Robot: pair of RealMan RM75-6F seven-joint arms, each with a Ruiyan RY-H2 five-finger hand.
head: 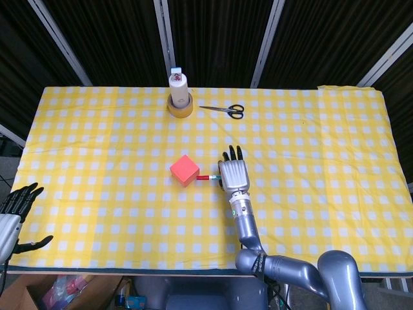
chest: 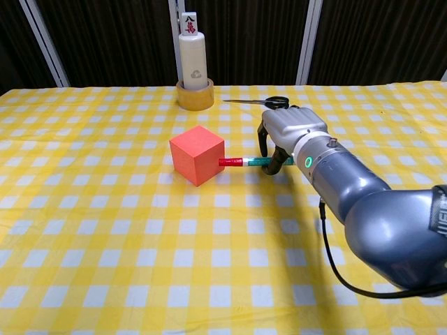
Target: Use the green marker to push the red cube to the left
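The red cube [head: 184,170] [chest: 197,154] sits near the table's middle, turned corner-on. A green marker [chest: 253,162] [head: 208,176] with a red tip lies level, its tip touching the cube's right side. My right hand [head: 233,174] [chest: 290,129] grips the marker's rear end, fingers curled over it, just right of the cube. My left hand [head: 14,210] hangs off the table's front left corner in the head view, fingers spread and holding nothing.
A white bottle [head: 178,86] [chest: 193,56] stands inside a tape roll [head: 181,106] [chest: 195,98] at the back centre. Black-handled scissors [head: 224,110] [chest: 260,102] lie to its right. The yellow checked tablecloth [head: 97,161] covers the table.
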